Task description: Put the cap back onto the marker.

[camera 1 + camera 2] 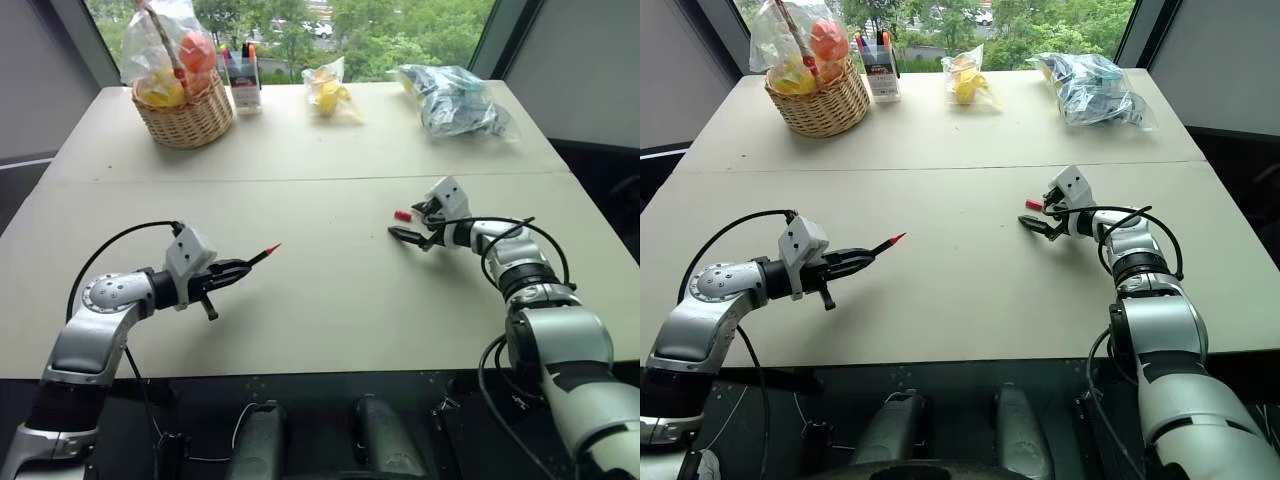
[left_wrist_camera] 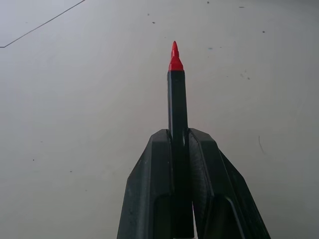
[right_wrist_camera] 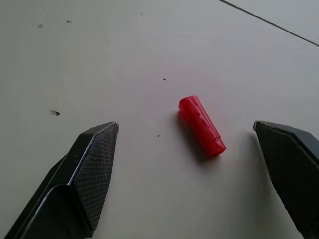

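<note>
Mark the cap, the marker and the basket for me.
cap (image 3: 201,126): right wrist view, middle of its red body.
marker (image 2: 177,107): left wrist view, black barrel above the fingers.
basket (image 1: 190,120): left eye view, woven side wall.

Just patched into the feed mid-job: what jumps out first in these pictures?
The left gripper is shut on the marker, whose bare red tip juts out over the table. To the right, the red cap lies on its side on the tabletop between the wide-open fingers of the right gripper, not yet gripped. Along the far edge stand a wicker basket and plastic bags.
</note>
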Controlling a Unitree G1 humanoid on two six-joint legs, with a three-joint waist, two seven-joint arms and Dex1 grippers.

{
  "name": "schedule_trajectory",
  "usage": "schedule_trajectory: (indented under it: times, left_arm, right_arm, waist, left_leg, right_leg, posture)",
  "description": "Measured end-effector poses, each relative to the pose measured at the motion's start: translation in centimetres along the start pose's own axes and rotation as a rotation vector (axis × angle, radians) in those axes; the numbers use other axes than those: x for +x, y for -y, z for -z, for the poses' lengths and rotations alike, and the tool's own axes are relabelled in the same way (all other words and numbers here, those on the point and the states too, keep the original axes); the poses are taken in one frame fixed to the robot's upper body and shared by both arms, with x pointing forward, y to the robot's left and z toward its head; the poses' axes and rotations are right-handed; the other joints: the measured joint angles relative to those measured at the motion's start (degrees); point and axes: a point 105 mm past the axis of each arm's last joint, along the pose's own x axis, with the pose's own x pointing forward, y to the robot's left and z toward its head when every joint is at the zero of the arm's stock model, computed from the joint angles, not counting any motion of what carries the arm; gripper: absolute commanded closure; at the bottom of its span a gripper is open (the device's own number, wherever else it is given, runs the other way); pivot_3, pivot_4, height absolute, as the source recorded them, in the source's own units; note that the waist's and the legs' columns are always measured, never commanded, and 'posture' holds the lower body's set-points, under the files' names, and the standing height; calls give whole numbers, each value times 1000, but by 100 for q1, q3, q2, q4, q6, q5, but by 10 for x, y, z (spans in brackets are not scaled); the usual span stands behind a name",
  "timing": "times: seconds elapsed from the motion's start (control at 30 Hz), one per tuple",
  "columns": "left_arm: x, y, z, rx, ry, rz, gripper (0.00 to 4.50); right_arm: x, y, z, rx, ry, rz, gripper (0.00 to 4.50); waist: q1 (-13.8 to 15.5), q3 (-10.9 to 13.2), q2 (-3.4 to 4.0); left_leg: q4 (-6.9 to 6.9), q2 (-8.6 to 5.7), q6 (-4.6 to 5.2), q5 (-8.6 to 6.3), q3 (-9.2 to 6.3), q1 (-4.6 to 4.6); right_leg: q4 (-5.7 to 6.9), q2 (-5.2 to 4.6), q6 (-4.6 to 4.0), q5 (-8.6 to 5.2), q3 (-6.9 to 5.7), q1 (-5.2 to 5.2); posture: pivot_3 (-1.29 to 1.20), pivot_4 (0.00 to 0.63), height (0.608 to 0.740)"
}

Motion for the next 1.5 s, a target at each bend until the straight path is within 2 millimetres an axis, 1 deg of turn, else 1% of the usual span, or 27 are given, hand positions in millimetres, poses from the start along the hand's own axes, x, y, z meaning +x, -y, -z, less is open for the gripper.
schedule_trajectory:
  times: [0.37,0.47,0.5,0.7,0.97,1.1,1.17,1.27,1.33,1.43,1.5]
  left_arm:
    - [-1,-1,0,16,-7,-10,4468]
    - [0,-1,0,20,-10,-10,4500]
    - [0,-1,0,21,-10,-10,4500]
    - [0,-1,-1,34,-5,-11,4500]
    - [0,-1,-1,37,-6,-12,4500]
    - [1,-1,-2,53,-2,5,4500]
    - [5,-1,-2,76,-6,36,4500]
    - [14,-2,-5,158,-6,104,4500]
    - [21,-5,-10,212,1,144,4500]
    - [30,-9,-21,269,32,181,4500]
    - [35,-9,-26,316,43,211,4500]
  right_arm:
    - [0,0,1,21,-3,3,0]
    - [0,1,1,18,-6,6,827]
    - [0,1,1,18,-6,8,1276]
    - [2,0,0,17,-4,9,4431]
    - [6,-5,-1,14,6,-1,4477]
    - [7,-7,-5,-45,4,-16,4477]
    - [7,-12,-7,-123,0,-52,4477]
    - [2,-27,-18,-350,3,-166,4477]
    - [-4,-37,-29,-486,15,-227,4477]
    - [-6,-53,-43,-582,46,-281,4477]
    - [-8,-64,-49,-630,57,-316,4477]
  waist:
    - [0,0,0]
    - [0,0,0]
    - [0,0,0]
    - [-5,0,0]
    - [-79,0,0]
    - [-115,0,0]
    - [-116,1,2]
    - [-112,2,4]
    - [-113,2,4]
    - [-115,2,4]
    - [-113,2,3]
  left_leg:
    - [0,0,0,0,0,0]
    - [0,0,0,0,0,0]
    - [0,0,0,0,0,0]
    - [0,0,0,0,0,1]
    - [-2,0,0,0,-2,2]
    - [-3,0,0,0,-2,2]
    - [-3,0,0,0,-2,1]
    - [-3,-2,0,0,-2,0]
    - [-3,-2,0,0,-2,0]
    - [-3,-1,0,0,-2,0]
    - [-3,-1,0,0,-2,0]
  right_leg:
    - [0,0,0,0,0,0]
    - [0,0,0,0,0,0]
    - [0,0,0,0,0,0]
    - [0,0,0,0,0,0]
    - [1,2,-1,0,0,0]
    - [1,1,0,0,-1,0]
    - [2,1,0,0,-1,0]
    - [3,0,0,1,-1,-2]
    - [3,1,0,1,-2,-2]
    - [5,2,0,1,-2,-3]
    - [5,2,0,1,-2,-3]
  posture:
    - [0,150,740]
    - [0,150,740]
    - [0,150,740]
    - [0,150,740]
    - [0,150,740]
    - [0,150,740]
    - [0,150,740]
    - [0,150,740]
    - [0,150,740]
    - [0,150,740]
    - [0,150,740]
